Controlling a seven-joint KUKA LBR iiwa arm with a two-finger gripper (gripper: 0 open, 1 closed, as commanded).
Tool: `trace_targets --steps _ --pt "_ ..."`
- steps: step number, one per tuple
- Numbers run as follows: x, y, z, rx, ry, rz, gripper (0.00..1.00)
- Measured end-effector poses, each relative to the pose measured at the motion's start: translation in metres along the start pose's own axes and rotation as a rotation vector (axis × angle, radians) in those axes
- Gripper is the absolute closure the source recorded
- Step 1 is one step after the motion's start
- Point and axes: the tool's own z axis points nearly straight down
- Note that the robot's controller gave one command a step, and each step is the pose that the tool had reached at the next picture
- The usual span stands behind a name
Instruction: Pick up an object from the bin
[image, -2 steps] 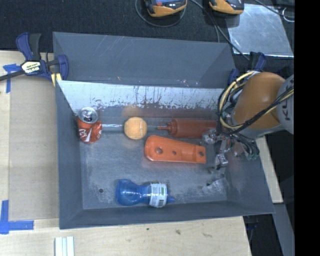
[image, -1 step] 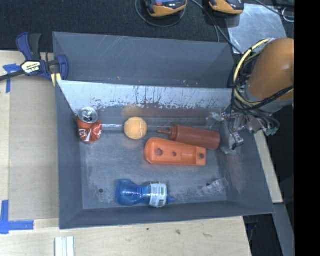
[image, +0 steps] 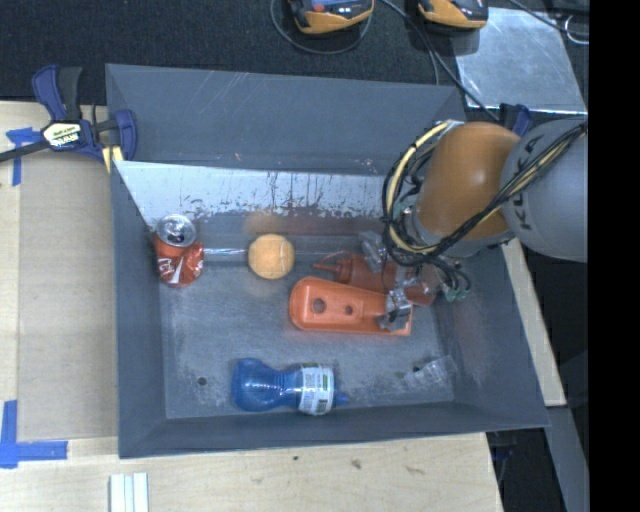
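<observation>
Gripper (image: 395, 300), hung under the arm's rounded orange wrist cover (image: 470, 180) and its loops of cable, is down in the right half of the bin (image: 140, 330), right at the right-hand end of an orange plastic body (image: 335, 305); whether it is open or closed, and whether it has hold of anything, cannot be told from this angle.

That orange plastic body lies flat on the bin's floor, a little right of centre; it is long and rounded, smooth and glossy, with a small dark hole near its left end and another further along; no writing shows on it. Just behind it, toward the far wall, lies a darker red-brown piece (image: 345, 268) with a pointed tip aimed left; whether the two are joined is unclear.

A red drinks can (image: 178, 255) stands by the left wall near the far left corner, silver top up; its white script is too small to read. A tan ball (image: 270, 256) rests between the can and the red-brown piece. Along the near wall lies a blue bottle (image: 265, 388) on its side; its white label (image: 315, 389) carries print too fine to make out.
</observation>
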Motion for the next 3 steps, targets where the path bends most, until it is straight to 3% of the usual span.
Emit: trace_targets --steps 1,2,3 --pt "0.0030 -0.0038 -0.0060 -0.005 0.011 0.001 1.00" --pt "0.0058 -0.0033 -0.0047 -0.008 0.023 0.000 0.00" --pt "0.0036 -0.0035 -0.0053 -0.006 0.013 0.000 1.00"
